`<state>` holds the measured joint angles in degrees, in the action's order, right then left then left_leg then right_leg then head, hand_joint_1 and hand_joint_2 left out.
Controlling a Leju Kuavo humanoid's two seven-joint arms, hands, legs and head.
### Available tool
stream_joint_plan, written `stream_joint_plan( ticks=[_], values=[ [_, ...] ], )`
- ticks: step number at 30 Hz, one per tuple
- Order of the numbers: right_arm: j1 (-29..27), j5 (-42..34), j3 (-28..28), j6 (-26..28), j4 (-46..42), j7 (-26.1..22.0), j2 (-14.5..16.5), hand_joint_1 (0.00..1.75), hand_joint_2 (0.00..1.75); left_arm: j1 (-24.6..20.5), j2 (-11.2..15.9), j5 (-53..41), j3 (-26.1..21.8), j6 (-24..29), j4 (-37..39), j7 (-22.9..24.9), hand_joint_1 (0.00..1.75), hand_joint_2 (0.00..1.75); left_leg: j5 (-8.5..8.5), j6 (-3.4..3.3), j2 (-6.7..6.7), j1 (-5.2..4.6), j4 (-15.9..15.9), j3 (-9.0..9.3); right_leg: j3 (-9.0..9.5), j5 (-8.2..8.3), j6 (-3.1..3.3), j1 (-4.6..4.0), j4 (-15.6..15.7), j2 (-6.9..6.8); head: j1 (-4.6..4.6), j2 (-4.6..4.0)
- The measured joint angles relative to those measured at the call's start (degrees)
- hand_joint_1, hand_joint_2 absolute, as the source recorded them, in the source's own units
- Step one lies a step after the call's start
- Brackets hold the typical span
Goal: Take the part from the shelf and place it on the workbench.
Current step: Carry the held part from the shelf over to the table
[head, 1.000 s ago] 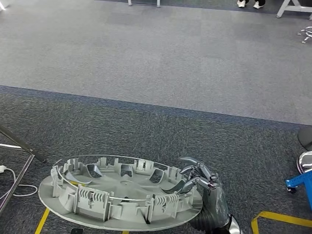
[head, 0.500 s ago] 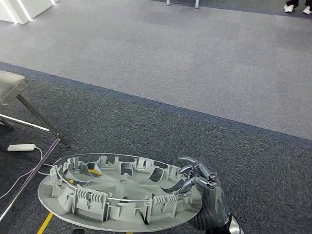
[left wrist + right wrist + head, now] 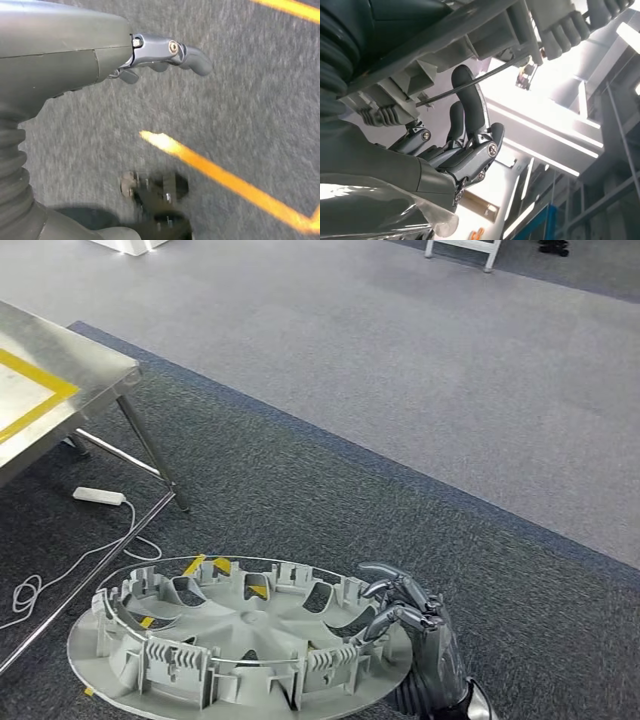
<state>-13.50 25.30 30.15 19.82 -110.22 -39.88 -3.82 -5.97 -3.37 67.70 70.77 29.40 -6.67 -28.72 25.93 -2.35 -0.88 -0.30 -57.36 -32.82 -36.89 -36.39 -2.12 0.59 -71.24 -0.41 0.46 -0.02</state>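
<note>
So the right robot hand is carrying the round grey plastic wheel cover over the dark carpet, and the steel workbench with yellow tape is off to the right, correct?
Not quite: the steel workbench with yellow tape is at the left, as the head view shows. The rest holds: the right robot hand grips the round grey plastic wheel cover by its rim above the dark carpet.

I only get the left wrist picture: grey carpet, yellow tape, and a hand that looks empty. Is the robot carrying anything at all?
Observer: Yes. In the head view the right hand grips a big round grey part by its rim.
Visitor: Where is it meant to go?
Observer: A metal workbench marked with yellow tape stands ahead to the left. The part is not on it yet.
Visitor: Is the grip firm?
Observer: The right wrist view shows fingers curled over the part's ribbed edge. I cannot judge how firm the grip is.
</note>
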Motion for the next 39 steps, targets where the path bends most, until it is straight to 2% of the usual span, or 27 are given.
stream_joint_plan(
  ticks=[1, 2, 3, 4, 5, 7, 8, 9, 10, 12, 14, 16, 17, 19, 21, 23, 25, 27, 28, 29, 31, 32, 33, 35, 36, 37, 39],
  values=[
    [0.0, 0.2, 0.0, 0.0, 0.0, 0.0, 0.0, 1.75, 1.75, 0.0, 0.0, 0.0, 0.1, 0.0, 0.0, 0.0, 0.0, 1.75, 0.0, -0.02, -0.78, -0.01, 0.0, 0.01, -1.45, -0.21, -0.03, 0.0, -2.2, 0.23, 0.01, 0.0],
    [-0.1, 0.5, 0.1, 0.0, 0.0, 0.0, 0.0, 1.75, 1.75, 0.0, 0.0, 0.1, 0.3, 0.0, 0.0, 0.0, 0.0, 1.75, 0.01, -0.01, -1.61, -0.01, -0.1, 0.05, -1.91, 0.73, -0.03, 0.0, -2.3, 0.35, 0.02, 0.0],
    [-0.1, 0.8, 0.1, 0.0, -0.1, 0.0, 0.0, 1.75, 1.75, 0.0, 0.0, 0.2, 0.5, 0.0, 0.0, 0.0, 0.0, 1.75, 0.03, 0.02, -2.47, 0.01, -0.1, 0.13, -1.25, 2.7, 0.03, 0.04, -0.1, 0.58, 0.01, 0.0],
    [-0.1, 1.0, 0.2, 0.0, -0.2, 0.1, 0.0, 1.75, 1.75, 0.0, 0.0, 0.2, 0.7, 0.0, 0.0, 0.0, 0.0, 1.75, 0.09, 0.11, -3.29, 0.05, -0.2, 0.18, 0.31, 5.16, 0.1, 0.14, 3.8, 1.27, 0.01, 0.0],
    [0.0, 1.1, 0.2, 0.0, -0.2, 0.1, 0.0, 1.75, 1.75, 0.0, 0.0, 0.2, 0.8, 0.0, 0.0, 0.0, 0.0, 1.75, 0.17, 0.29, -4.06, 0.02, -0.4, 0.11, 1.97, 6.84, 0.15, 0.38, 7.7, 2.98, 0.01, 0.0],
    [0.1, 1.1, 0.3, 0.0, -0.4, 0.1, 0.0, 1.75, 1.75, -0.1, 0.0, 0.2, 0.9, 0.0, 0.0, 0.0, 0.0, 1.75, 0.25, 0.85, -5.48, 0.09, -0.8, -0.39, 4.25, 8.15, 0.24, 0.72, 12.5, 5.74, -0.02, 0.0],
    [0.1, 1.1, 0.3, 0.0, -0.5, 0.2, 0.0, 1.75, 1.75, -0.1, 0.0, 0.2, 0.9, 0.0, 0.0, 0.0, 0.0, 1.75, 0.16, 1.24, -6.16, 0.18, -0.9, -0.71, 4.53, 7.91, 0.37, 0.74, 12.8, 6.32, -0.04, 0.0],
    [0.1, 1.3, 0.4, 0.0, -0.6, 0.2, 0.0, 1.75, 1.75, 0.0, 0.0, 0.2, 0.9, 0.0, 0.0, 0.0, 0.0, 1.75, 0.02, 1.61, -6.91, 0.3, -0.9, -0.97, 4.71, 8.02, 0.56, 0.71, 12.9, 5.66, -0.05, 0.0],
    [0.2, 1.5, 0.4, 0.0, -0.6, 0.2, 0.0, 1.75, 1.75, 0.1, 0.0, 0.2, 0.9, 0.0, 0.0, 0.0, 0.0, 1.75, 0.02, 1.96, -6.88, 0.31, -1.1, -1.13, 4.82, 8.12, 0.83, 0.72, 13.1, 4.84, -0.05, 0.0],
    [0.4, 2.5, 0.5, 0.0, -0.7, 0.2, 0.0, 1.75, 1.75, 0.1, 0.1, 0.3, 1.0, 0.1, 0.1, 0.1, 0.0, 1.75, 1.52, 2.52, -4.43, 0.1, -3.4, -2.18, 5.15, 8.16, 1.48, 0.88, 13.4, 3.04, -0.47, 0.0],
    [0.5, 3.8, 0.5, 0.2, -0.8, 0.3, 0.1, 1.75, 1.75, -0.2, 0.0, 0.4, 1.0, 0.2, 0.1, 0.1, 0.0, 1.75, 5.15, 2.96, -0.94, 0.09, -10.1, -5.32, 5.32, 7.99, 1.97, 0.73, 13.4, 1.03, -0.9, 0.0],
    [0.9, 4.8, 0.6, 0.4, -0.8, 0.5, 0.1, 1.75, 1.75, -0.2, 0.0, 0.4, 1.2, 0.2, 0.1, 0.1, 0.0, 1.75, 7.58, 3.24, 0.19, 0.31, -16.5, -8.35, 5.35, 7.78, 2.14, 0.56, 13.4, -0.9, -0.93, 0.0],
    [1.1, 5.2, 0.6, 0.5, -0.8, 0.6, 0.1, 1.75, 1.75, -0.1, 0.0, 0.4, 1.3, 0.2, 0.1, 0.1, 0.0, 1.75, 7.18, 3.3, 0.35, 0.39, -17.0, -8.52, 5.41, 7.68, 2.14, 0.54, 13.4, -1.72, -0.93, 0.0],
    [1.6, 5.6, 0.8, 0.6, -0.8, 0.9, 0.1, 1.75, 1.75, 0.0, 0.0, 0.4, 1.5, 0.2, 0.1, 0.2, 0.0, 1.75, 3.79, 3.17, 0.96, 0.44, -11.8, -5.68, 5.76, 7.42, 1.96, 0.53, 13.4, -3.13, -0.95, 0.0],
    [2.0, 5.9, 1.0, 0.7, -0.9, 1.4, 0.1, 1.75, 1.75, -0.1, 0.0, 0.5, 1.7, 0.2, 0.1, 0.2, 0.0, 1.75, 1.22, 2.66, 2.86, 0.09, -4.3, -1.74, 6.12, 7.04, 1.48, 0.37, 13.4, -4.22, -0.93, 0.0],
    [2.4, 6.4, 1.2, 0.9, -1.0, 2.4, 0.2, 1.75, 1.75, -0.1, 0.0, 0.7, 1.8, 0.2, 0.1, 0.2, 0.0, 1.75, 1.05, 1.99, 3.88, -0.35, -1.3, -0.32, 6.3, 6.72, 0.89, 0.16, 13.4, -5.02, -0.89, 0.0],
    [2.6, 6.9, 1.4, 1.2, -1.1, 3.1, 0.3, 1.75, 1.75, 0.1, 0.0, 0.9, 1.9, 0.2, 0.1, 0.3, 0.0, 1.75, 1.09, 1.34, 3.17, -0.31, -0.9, -0.29, 6.49, 6.5, 0.27, 0.18, 13.6, -5.44, -0.91, 0.0],
    [2.7, 7.2, 1.6, 1.7, -1.2, 3.5, 0.3, 1.75, 1.75, 0.2, 0.0, 1.2, 2.1, 0.3, 0.2, 0.3, 0.0, 1.75, 1.09, 0.65, 2.52, 0.04, -0.5, 0.22, 5.82, 5.33, -0.29, 0.3, 11.9, -3.67, -0.73, -0.01],
    [2.8, 7.4, 1.7, 2.0, -1.2, 3.7, 0.3, 1.75, 1.75, 0.1, 0.0, 1.2, 2.2, 0.3, 0.2, 0.4, 0.0, 1.75, 1.09, 0.33, 2.2, 0.22, -0.3, 0.53, 4.44, 4.08, -0.48, 0.36, 9.2, -2.29, -0.57, -0.01],
    [2.8, 7.5, 1.8, 2.2, -1.2, 3.9, 0.3, 1.75, 1.75, 0.0, 0.0, 1.3, 2.3, 0.4, 0.2, 0.4, 0.0, 1.75, 1.21, 0.11, 1.92, 0.2, -0.3, 0.63, 2.38, 2.57, -0.53, 0.37, 5.4, -0.97, -0.4, -0.01],
    [2.7, 7.7, 1.8, 2.7, -1.2, 4.3, 0.3, 1.75, 1.75, -0.1, -0.1, 1.4, 2.4, 0.3, 0.2, 0.4, 0.0, 1.75, 1.52, -0.19, 1.28, 0.07, -0.3, 0.88, -2.4, 0.7, -0.53, 0.33, -2.0, 0.05, -0.29, 0.0],
    [2.6, 7.8, 1.8, 2.8, -1.1, 4.5, 0.3, 1.75, 1.75, 0.0, -0.1, 1.4, 2.4, 0.3, 0.2, 0.4, 0.0, 1.75, 1.77, -0.25, 0.96, 0.0, -0.3, 1.16, -3.82, 1.32, -0.47, 0.29, -3.3, 0.2, -0.28, 0.0],
    [2.6, 7.9, 1.8, 2.9, -1.1, 4.7, 0.3, 1.75, 1.75, 0.0, -0.2, 1.5, 2.4, 0.3, 0.2, 0.4, 0.0, 1.75, 2.08, -0.23, 0.66, -0.04, -0.3, 1.58, -4.03, 3.15, -0.33, 0.26, -2.2, 0.25, -0.28, 0.0],
    [2.5, 7.9, 1.8, 2.9, -1.1, 4.9, 0.3, 1.75, 1.75, 0.0, -0.2, 1.6, 2.4, 0.3, 0.2, 0.5, 0.0, 1.75, 2.92, -0.05, 0.19, -0.06, -0.3, 2.64, -1.64, 8.42, 0.11, 0.17, 5.0, 0.33, -0.26, 0.0],
    [2.5, 7.7, 1.8, 3.1, -1.2, 4.9, 0.3, 1.75, 1.75, 0.0, -0.2, 1.7, 2.4, 0.3, 0.2, 0.5, 0.0, 1.75, 3.36, 0.17, 0.01, -0.14, -0.4, 2.97, 0.03, 10.02, 0.34, 0.1, 8.7, 0.42, -0.26, 0.0],
    [2.4, 7.4, 1.8, 3.3, -1.2, 5.0, 0.3, 1.75, 1.75, 0.0, -0.2, 1.8, 2.4, 0.3, 0.2, 0.5, 0.0, 1.75, 3.68, 0.43, -0.12, -0.19, -0.5, 3.1, 1.22, 10.71, 0.57, 0.02, 11.2, 0.5, -0.27, 0.0],
    [2.2, 6.8, 1.7, 3.9, -1.3, 5.2, 0.5, 1.75, 1.75, 0.0, -0.3, 2.1, 2.4, 0.3, 0.2, 0.5, 0.0, 1.75, 4.09, 1.02, -0.25, -0.24, -0.5, 3.01, 2.13, 10.07, 1.08, -0.19, 12.6, 0.68, -0.32, 0.0]
  ],
)
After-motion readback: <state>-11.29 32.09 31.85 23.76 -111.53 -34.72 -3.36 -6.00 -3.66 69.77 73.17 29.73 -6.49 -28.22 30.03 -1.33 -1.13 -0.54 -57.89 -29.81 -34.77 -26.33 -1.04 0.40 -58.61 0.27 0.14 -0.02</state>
